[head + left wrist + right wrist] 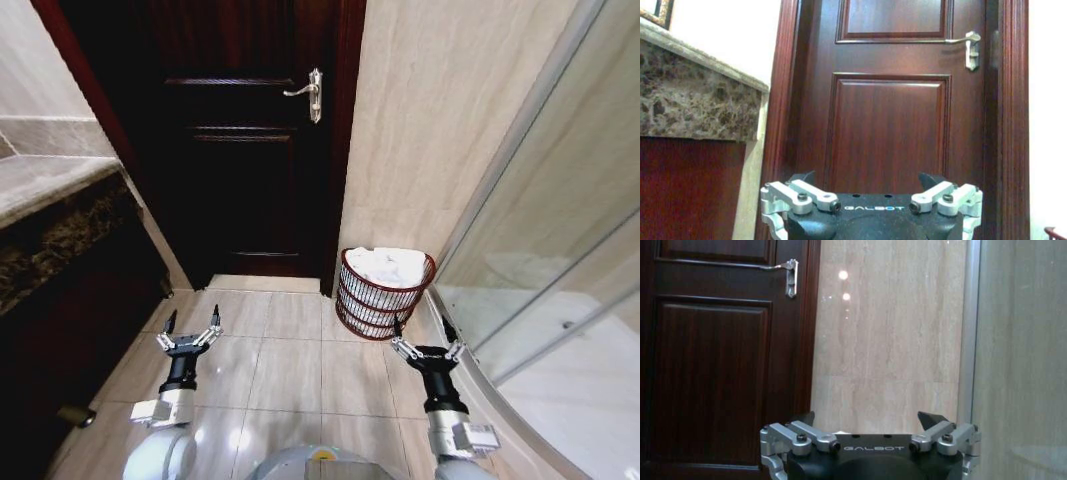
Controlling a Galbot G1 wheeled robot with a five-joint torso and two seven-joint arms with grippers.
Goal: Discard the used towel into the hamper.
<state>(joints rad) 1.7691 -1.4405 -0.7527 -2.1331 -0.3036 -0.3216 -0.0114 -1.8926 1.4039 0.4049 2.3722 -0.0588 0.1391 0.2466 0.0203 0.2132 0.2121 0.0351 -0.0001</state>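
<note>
A dark wood door (245,140) w/ a lever handle (306,92) is seen straight ahead, flanked by a beige tiled wall (430,130) and a glass shower screen (560,260) on the right, and a marble-topped vanity (50,200) on the left. The hamper (383,294), a reddish-brown wire basket, is set on the tiled floor (290,370) in the corner betw. door frame and shower screen, w/ a white towel (385,265) piled inside up to the rim. Both arms are held low over the floor: the left gripper (192,322) well apart from the hamper, the right gripper (425,327) just beside it, each w/ fingers spread wide and nothing gripped.
</note>
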